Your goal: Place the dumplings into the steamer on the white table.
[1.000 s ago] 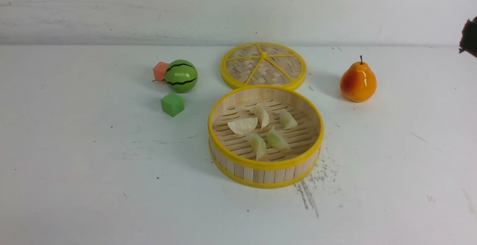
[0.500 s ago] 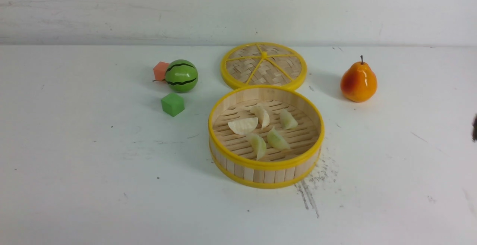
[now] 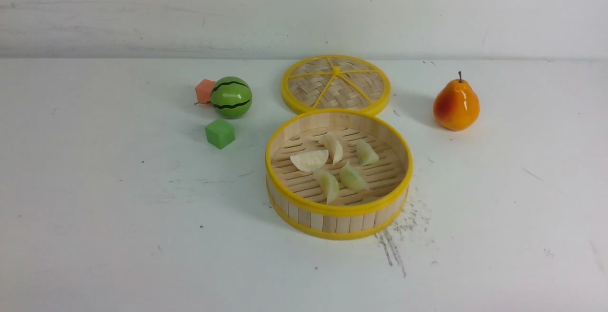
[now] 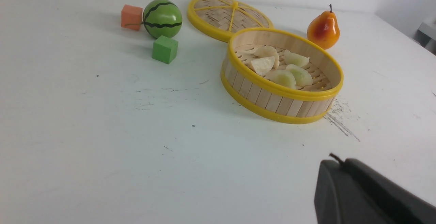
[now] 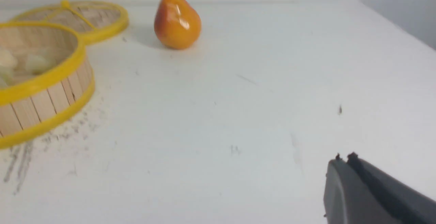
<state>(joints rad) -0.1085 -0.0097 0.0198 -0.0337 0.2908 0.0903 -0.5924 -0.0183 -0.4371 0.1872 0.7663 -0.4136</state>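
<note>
Bamboo steamer (image 3: 338, 217) holding five dumplings (image 3: 309, 160), lid (image 3: 335, 84) at twelve o'clock; no writing legible; both fingers clenched, empty.

right arm | gone from front view's right edge | scene otherwise unmoved

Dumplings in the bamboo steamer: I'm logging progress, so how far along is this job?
It looks finished. Done: all five small crescent-shaped cream-to-pale-green dumplings lie on the slatted floor of the round bamboo steamer with yellow rim bands. In hand: nothing; the left gripper and right gripper are both shut, empty and clear of the steamer. Left: no dumpling shows on the scuffed white table.
</note>
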